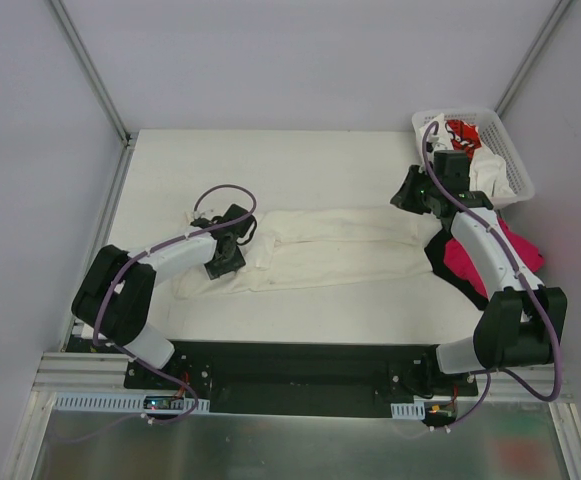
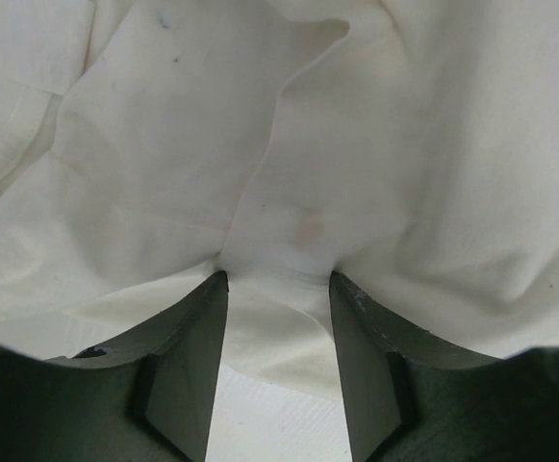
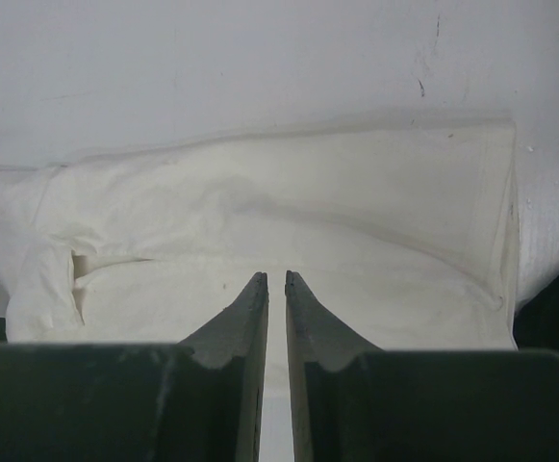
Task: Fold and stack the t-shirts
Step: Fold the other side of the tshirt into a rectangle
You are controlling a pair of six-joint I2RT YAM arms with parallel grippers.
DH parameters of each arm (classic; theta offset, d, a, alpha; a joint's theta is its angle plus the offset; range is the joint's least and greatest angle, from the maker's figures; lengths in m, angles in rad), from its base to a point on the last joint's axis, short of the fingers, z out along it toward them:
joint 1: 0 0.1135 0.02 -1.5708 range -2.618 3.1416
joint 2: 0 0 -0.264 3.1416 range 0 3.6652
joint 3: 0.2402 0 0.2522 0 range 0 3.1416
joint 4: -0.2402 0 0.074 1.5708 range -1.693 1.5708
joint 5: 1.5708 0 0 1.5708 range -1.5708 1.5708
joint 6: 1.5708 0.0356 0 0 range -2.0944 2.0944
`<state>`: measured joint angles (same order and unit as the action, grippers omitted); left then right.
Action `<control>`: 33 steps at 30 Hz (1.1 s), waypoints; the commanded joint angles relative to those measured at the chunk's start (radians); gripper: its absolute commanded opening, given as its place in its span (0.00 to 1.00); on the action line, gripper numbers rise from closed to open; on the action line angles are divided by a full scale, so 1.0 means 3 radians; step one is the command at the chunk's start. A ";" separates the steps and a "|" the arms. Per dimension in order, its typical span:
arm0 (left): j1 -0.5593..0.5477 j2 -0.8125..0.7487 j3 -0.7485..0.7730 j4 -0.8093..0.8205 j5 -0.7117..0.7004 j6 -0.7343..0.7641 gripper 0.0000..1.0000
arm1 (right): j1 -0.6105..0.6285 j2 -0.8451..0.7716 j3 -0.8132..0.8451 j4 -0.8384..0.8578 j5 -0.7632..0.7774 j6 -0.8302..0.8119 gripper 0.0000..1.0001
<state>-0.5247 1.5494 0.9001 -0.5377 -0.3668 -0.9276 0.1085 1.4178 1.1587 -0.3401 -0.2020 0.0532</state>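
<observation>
A cream-white t-shirt (image 1: 320, 250) lies stretched across the middle of the table. My left gripper (image 1: 220, 262) is down on its left end. In the left wrist view my left gripper (image 2: 279, 279) is open, its fingertips (image 2: 219, 289) pressing into the puckered cloth (image 2: 164, 173) with a loose flap between them. My right gripper (image 1: 406, 196) hovers at the shirt's right end. In the right wrist view my right gripper (image 3: 277, 277) is shut to a thin slit with nothing in it, above the flat shirt (image 3: 260, 212). A magenta t-shirt (image 1: 515, 245) and a black one (image 1: 437, 255) lie under the right arm.
A white lattice basket (image 1: 470, 113) stands at the back right corner and holds a white t-shirt with red print (image 1: 462, 132). Grey walls close in the table on the left, back and right. The arms' black base plate (image 1: 300, 365) runs along the near edge.
</observation>
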 commanded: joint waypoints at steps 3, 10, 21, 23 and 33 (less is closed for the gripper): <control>-0.0035 0.0041 -0.0014 0.0120 0.0021 -0.0002 0.42 | -0.0050 -0.0022 0.0018 0.0045 0.0019 0.0022 0.15; -0.0025 0.0031 -0.0024 0.0161 -0.0045 0.0009 0.42 | -0.0070 0.0029 0.0054 0.0024 0.0004 0.0017 0.15; 0.0000 -0.0015 -0.0111 0.0166 -0.0071 -0.0058 0.00 | -0.0080 0.0014 0.0044 0.0019 -0.0012 0.0022 0.15; 0.0000 -0.0041 -0.0116 0.0161 -0.0041 -0.0053 0.00 | -0.0086 0.0009 0.0044 0.0014 -0.0012 0.0032 0.15; 0.0000 -0.0460 -0.0183 -0.0038 -0.0301 -0.0058 0.28 | -0.0086 -0.0001 0.0029 0.0029 -0.0063 0.0048 0.15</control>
<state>-0.5240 1.4845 0.8658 -0.5007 -0.3859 -0.9325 0.0910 1.4342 1.1587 -0.3454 -0.2031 0.0532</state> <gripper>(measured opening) 0.274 0.149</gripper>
